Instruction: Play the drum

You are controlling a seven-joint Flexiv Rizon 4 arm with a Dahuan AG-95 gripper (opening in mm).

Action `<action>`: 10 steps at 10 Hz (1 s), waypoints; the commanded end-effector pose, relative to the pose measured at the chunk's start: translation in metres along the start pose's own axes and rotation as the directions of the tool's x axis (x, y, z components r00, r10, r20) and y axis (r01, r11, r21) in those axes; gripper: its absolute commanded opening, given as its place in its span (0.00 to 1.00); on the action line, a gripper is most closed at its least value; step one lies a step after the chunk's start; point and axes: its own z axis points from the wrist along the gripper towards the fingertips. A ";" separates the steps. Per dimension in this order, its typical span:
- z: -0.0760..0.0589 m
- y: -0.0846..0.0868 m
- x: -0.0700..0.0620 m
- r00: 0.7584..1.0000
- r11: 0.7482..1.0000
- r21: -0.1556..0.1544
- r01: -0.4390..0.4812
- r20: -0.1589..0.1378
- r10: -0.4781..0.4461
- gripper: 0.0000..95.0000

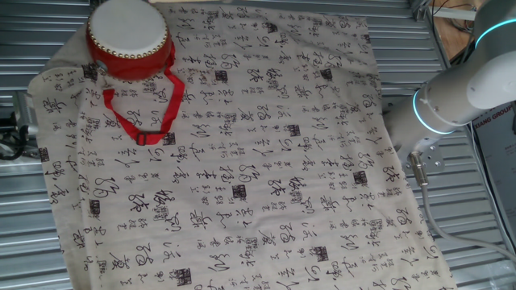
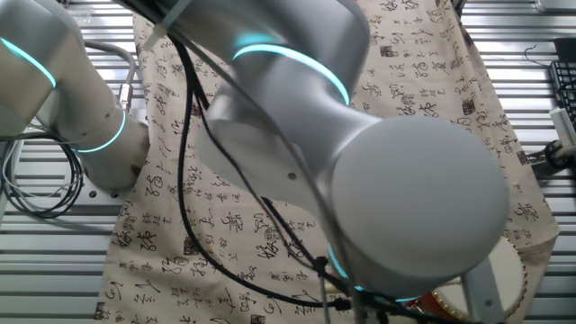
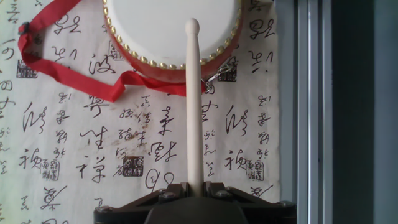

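Observation:
The drum stands at the far left corner of the printed cloth, red-bodied with a cream-white head. Its red strap with a buckle lies looped in front of it. In the hand view the drum fills the top middle and the strap trails off to the left. My gripper is shut on a thin pale wooden stick. The stick points straight ahead, its rounded tip over the near rim of the drum head. Whether the tip touches the skin cannot be told. Neither fixed view shows the gripper itself.
A beige cloth printed with black calligraphy covers a slatted metal table. My arm stands off the cloth's right side and blocks most of the other fixed view. Cables and a keyboard lie beside the cloth.

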 end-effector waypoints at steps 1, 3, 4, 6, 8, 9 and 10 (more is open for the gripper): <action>-0.001 0.000 -0.009 1.000 1.000 -0.005 0.005 -0.008 -0.006 0.00; -0.001 0.000 -0.016 1.000 1.000 -0.009 0.004 -0.012 -0.004 0.00; 0.000 0.000 -0.019 1.000 1.000 -0.009 0.005 -0.013 -0.006 0.00; 0.001 0.001 -0.026 1.000 1.000 -0.011 0.015 -0.016 -0.015 0.00; 0.004 0.000 -0.034 1.000 1.000 -0.012 0.018 -0.019 -0.018 0.00; 0.007 0.000 -0.039 1.000 1.000 -0.013 0.020 -0.021 -0.020 0.00; 0.007 0.000 -0.042 1.000 1.000 -0.013 0.021 -0.022 -0.021 0.00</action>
